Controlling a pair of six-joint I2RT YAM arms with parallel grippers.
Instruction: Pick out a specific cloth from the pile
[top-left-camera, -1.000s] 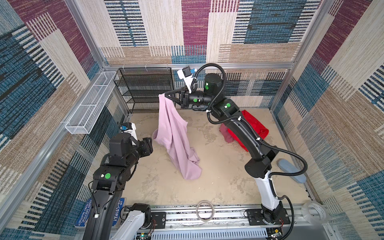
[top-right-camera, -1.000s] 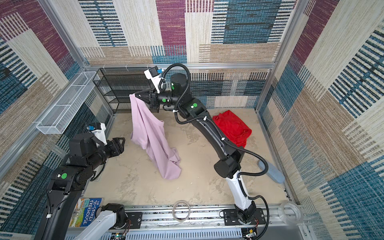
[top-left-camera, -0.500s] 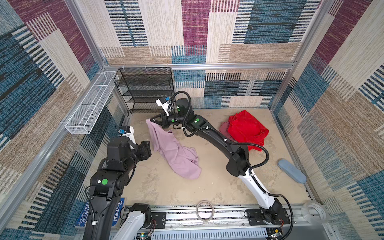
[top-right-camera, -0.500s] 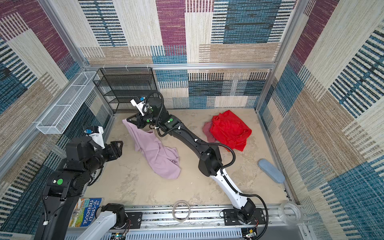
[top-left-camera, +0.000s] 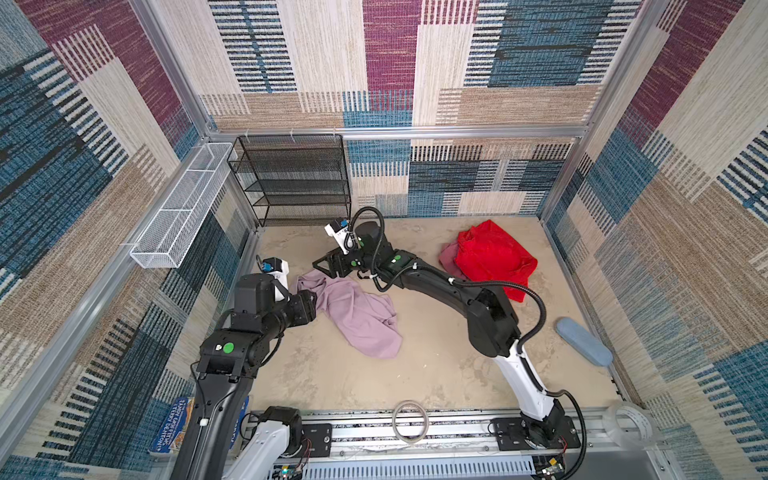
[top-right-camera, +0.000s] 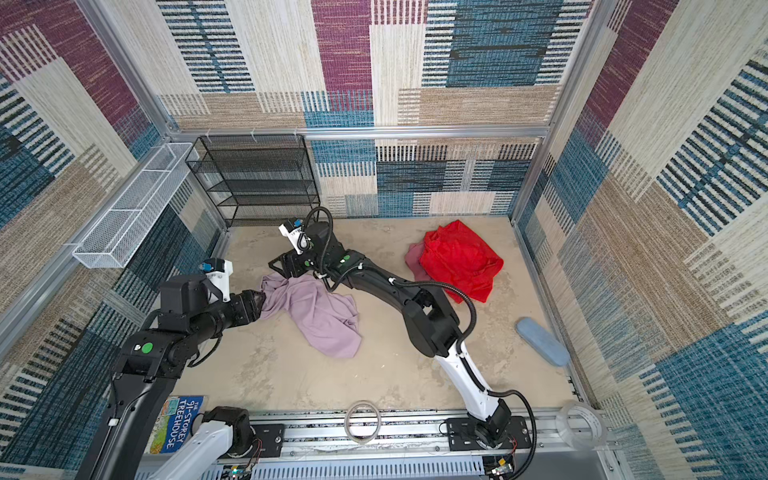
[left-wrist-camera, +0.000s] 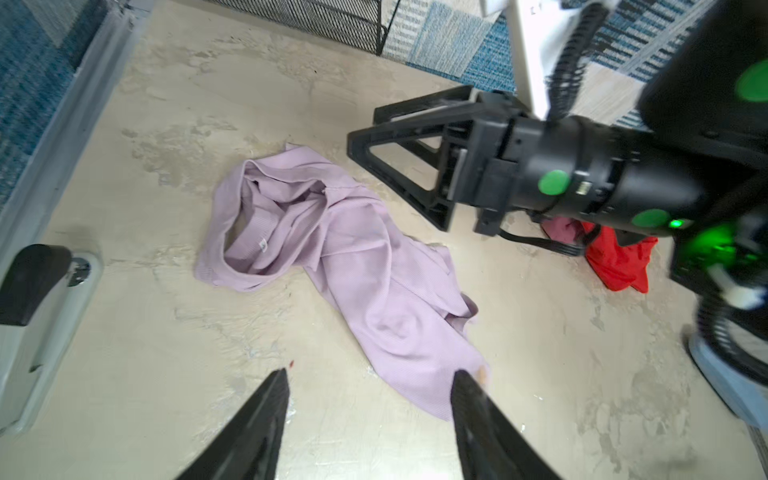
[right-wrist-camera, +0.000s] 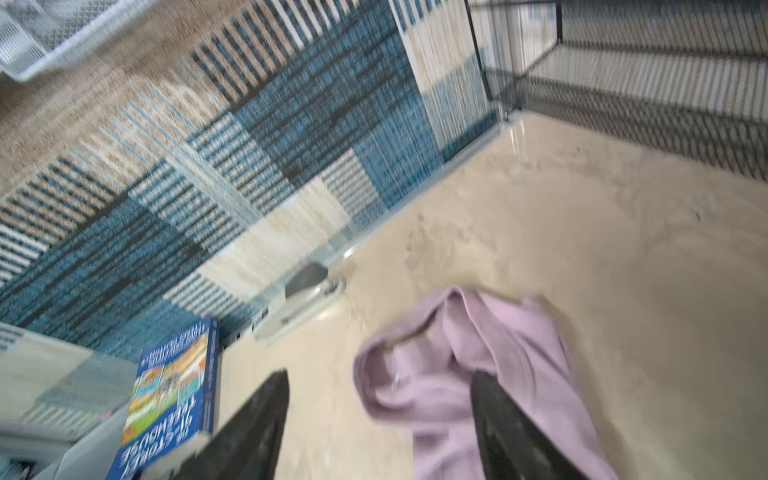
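Observation:
The cloth (top-left-camera: 357, 316) (top-right-camera: 316, 313) is pale lilac and lies crumpled on the beige floor left of centre, free of both grippers. My right gripper (top-left-camera: 322, 269) (top-right-camera: 277, 270) hangs open just beyond the cloth's bunched far end; in the left wrist view the right gripper (left-wrist-camera: 363, 129) has nothing between its fingers. In the right wrist view the cloth (right-wrist-camera: 478, 374) lies under the spread jaws. My left gripper (top-left-camera: 309, 299) (left-wrist-camera: 370, 372) is open at the cloth's left edge, holding nothing. The pile (top-left-camera: 490, 257) (top-right-camera: 457, 257), red over maroon-pink, sits at the back right.
A black mesh rack (top-left-camera: 291, 178) stands at the back left, and a white wire basket (top-left-camera: 178, 208) hangs on the left wall. A blue oblong pad (top-left-camera: 584, 340) lies at the right. A tape ring (top-left-camera: 410, 422) and a book (top-right-camera: 176, 424) are at the front.
My right gripper came down from holding the cloth high, opened and let it go. The cloth now lies heaped on the floor. The left gripper edged toward it.

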